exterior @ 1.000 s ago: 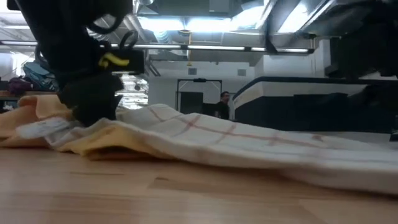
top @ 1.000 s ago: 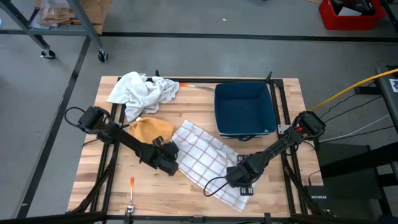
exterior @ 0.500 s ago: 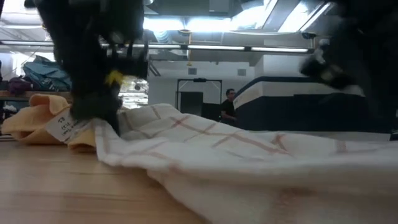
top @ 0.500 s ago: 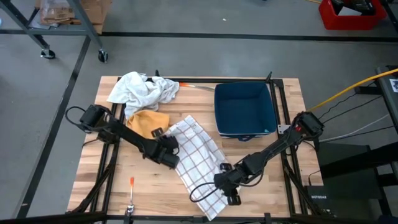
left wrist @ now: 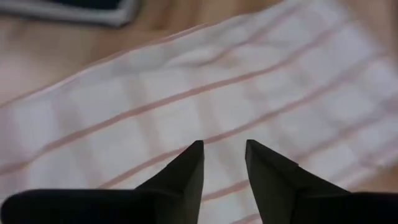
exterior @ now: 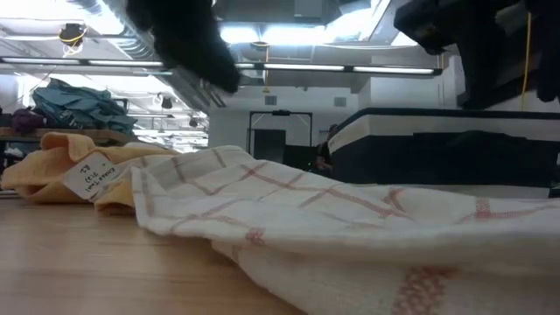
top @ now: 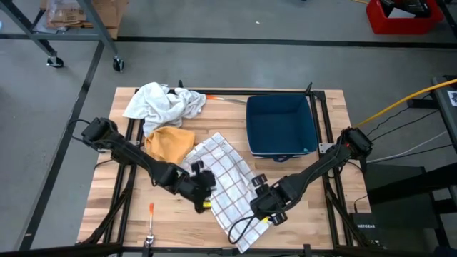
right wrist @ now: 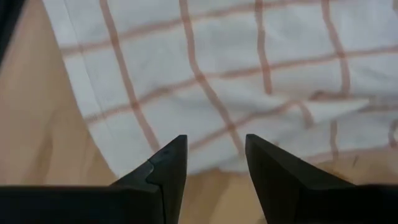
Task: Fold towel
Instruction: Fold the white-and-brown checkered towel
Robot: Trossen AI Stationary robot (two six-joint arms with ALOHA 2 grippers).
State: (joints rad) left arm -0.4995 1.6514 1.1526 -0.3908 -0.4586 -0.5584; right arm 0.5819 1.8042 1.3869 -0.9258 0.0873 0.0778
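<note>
towel [top: 227, 180] — flat on table | left fingers [left wrist: 186, 168] — apart, above it | right fingers [right wrist: 171, 165] — apart, over its edge

White towel [top: 226, 180] with thin red check lines is lying unfolded near the middle of the worktop, running as a slanted strip from the centre down toward the front edge. Its surface is rumpling into soft ridges, seen low across the worktop [exterior: 350, 219]. The front end is lying flat close to the front edge. Its far corner is sitting just beside the worktop's centre.
</note>
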